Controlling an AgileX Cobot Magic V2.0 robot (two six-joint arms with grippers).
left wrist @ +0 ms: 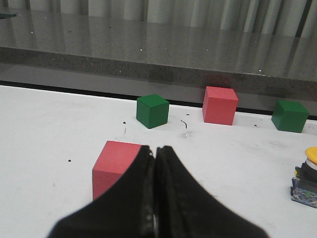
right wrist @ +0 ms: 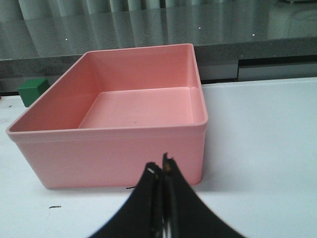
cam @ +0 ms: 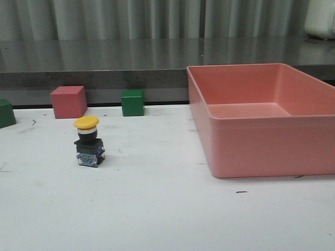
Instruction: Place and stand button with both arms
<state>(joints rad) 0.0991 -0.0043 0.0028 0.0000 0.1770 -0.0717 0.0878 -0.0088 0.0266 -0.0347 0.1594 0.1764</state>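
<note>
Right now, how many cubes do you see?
4: near pink cube before the left gripper; along the back ledge, left green cube, far pink cube, right green cube. More may be hidden.

No words, labels, brand marks or numbers can be read in any view. The button (cam: 89, 142), the cubes and the pink bin (cam: 261, 117) show plain faces, and the small dark marks on the counter (cam: 157, 209) are scuffs, not letters.
</note>
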